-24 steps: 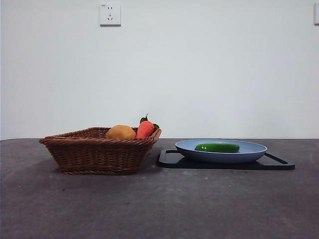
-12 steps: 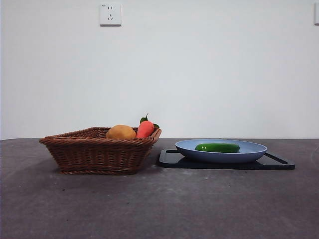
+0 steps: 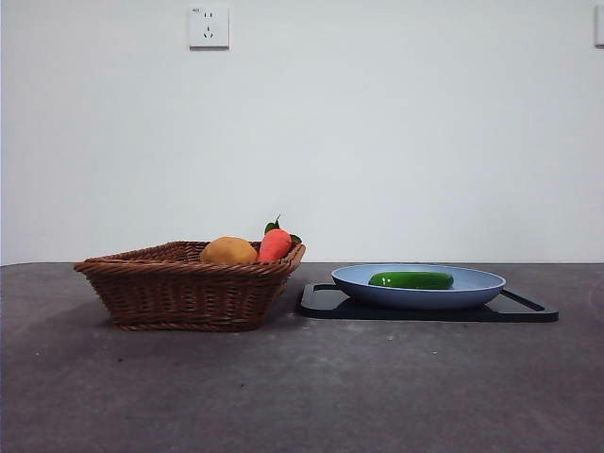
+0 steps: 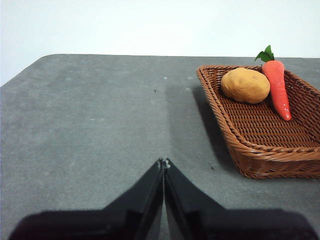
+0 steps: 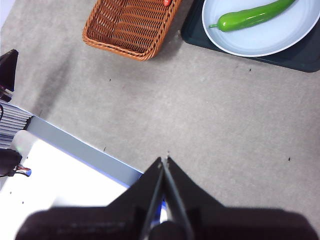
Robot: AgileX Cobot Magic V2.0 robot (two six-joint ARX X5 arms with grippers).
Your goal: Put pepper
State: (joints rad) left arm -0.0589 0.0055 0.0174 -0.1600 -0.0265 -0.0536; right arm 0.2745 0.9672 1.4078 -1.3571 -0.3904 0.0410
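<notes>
The pepper (image 3: pixel 411 279), glossy green and elongated, lies inside the blue plate (image 3: pixel 481 281), which rests on a black tray (image 3: pixel 326 303). The right wrist view shows the pepper (image 5: pixel 250 17) on the plate (image 5: pixel 280 35) from high above. My right gripper (image 5: pixel 164 161) is shut, empty, and hangs far from the plate over bare table near its edge. My left gripper (image 4: pixel 163 163) is shut and empty above the table, to one side of the wicker basket (image 4: pixel 260 127). Neither arm appears in the front view.
The wicker basket (image 3: pixel 179 283) stands left of the tray and holds a yellow-brown potato (image 3: pixel 228 251) and a red-orange carrot (image 3: pixel 275 243) with green leaves. A white surface (image 5: pixel 55 190) lies beyond the table's edge in the right wrist view.
</notes>
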